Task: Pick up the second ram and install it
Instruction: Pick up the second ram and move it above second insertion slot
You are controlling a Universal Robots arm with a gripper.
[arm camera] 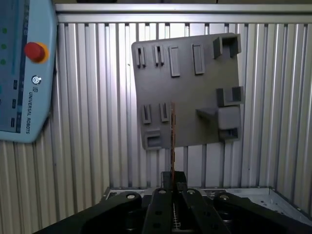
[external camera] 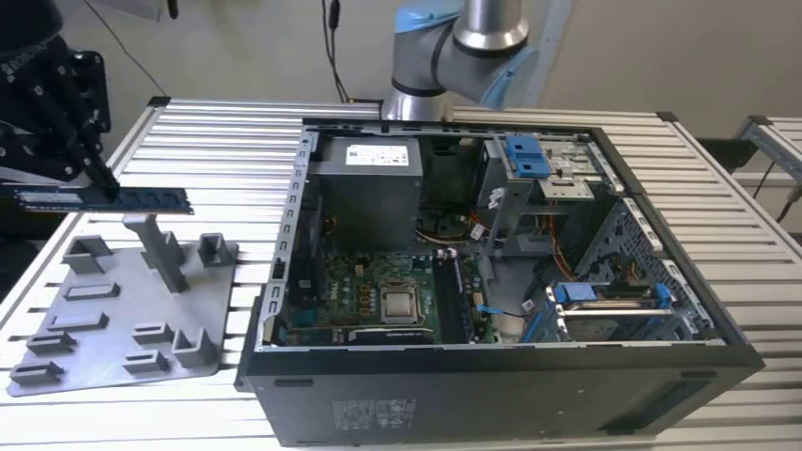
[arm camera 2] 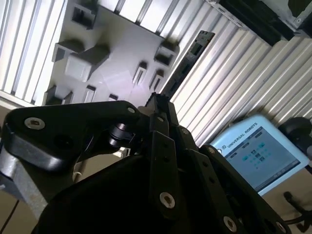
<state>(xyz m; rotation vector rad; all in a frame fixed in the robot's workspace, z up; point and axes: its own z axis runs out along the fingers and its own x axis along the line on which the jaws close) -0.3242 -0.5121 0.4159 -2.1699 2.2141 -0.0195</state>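
The pick-up is judged to be done. The second ram (external camera: 107, 199) is clamped between the closed jaws and held level in the air at the upper left of the exterior view. It is carried above the grey fixture tray (external camera: 88, 329) and touches none of its posts. In the second wrist view the same stick (arm camera 2: 187, 61) is seen reaching out from the jaws over the tray, and in the first wrist view it is seen edge-on (arm camera: 172, 131).

The installing is judged to be wholly left. The open computer case (external camera: 501, 282) fills the centre and right of the exterior view, well apart from the held stick, and nothing is being brought to its motherboard (external camera: 376, 301). Whether another stick is already seated in the slots there cannot be told.

By count, one ram stick is seen, held. One fixture tray is seen, with no stick resting in it, and one open case. Both are carried by one ribbed metal surface (external camera: 225, 141). One robot arm (external camera: 464, 38) is seen at the top of the exterior view. One teach pendant (arm camera: 24, 73) is seen lying on the surface.
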